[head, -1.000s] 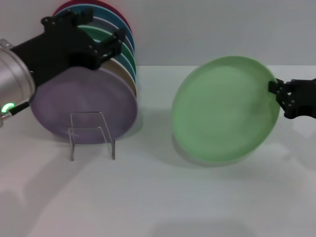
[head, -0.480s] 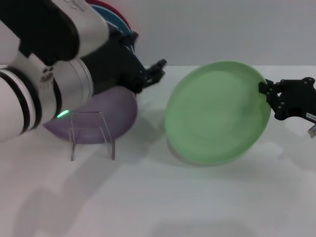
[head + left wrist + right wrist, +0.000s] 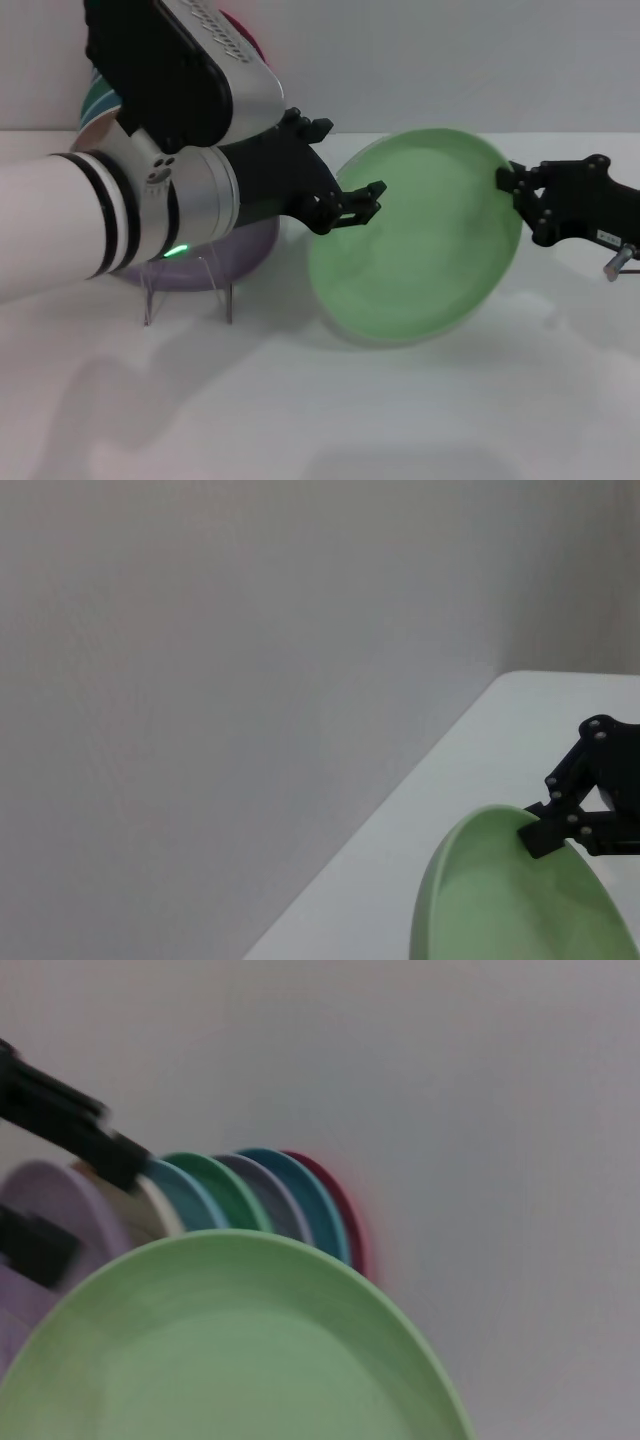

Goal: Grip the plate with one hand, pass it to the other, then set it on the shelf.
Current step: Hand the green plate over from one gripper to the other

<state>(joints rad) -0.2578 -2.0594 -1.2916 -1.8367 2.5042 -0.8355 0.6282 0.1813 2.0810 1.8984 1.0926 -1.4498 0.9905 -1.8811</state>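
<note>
The pale mint-green plate (image 3: 420,240) is held tilted above the table, its face toward me. My right gripper (image 3: 515,187) is shut on its right rim. My left gripper (image 3: 350,158) is open at the plate's upper left rim, one finger in front of the face and the other above the rim. The wire shelf (image 3: 185,275) stands at the left, mostly behind my left arm. The left wrist view shows the plate (image 3: 510,900) with the right gripper (image 3: 555,830) on its edge. The right wrist view shows the plate (image 3: 230,1350) and the left fingers (image 3: 70,1125).
A lilac plate (image 3: 245,250) leans at the front of the shelf with more coloured plates behind it (image 3: 260,1190); a dark red one (image 3: 245,35) peeks over my left arm. The white table (image 3: 400,410) lies open in front.
My left arm has swung right from the shelf to the plate's left rim. My right gripper has carried the plate leftward toward it.
</note>
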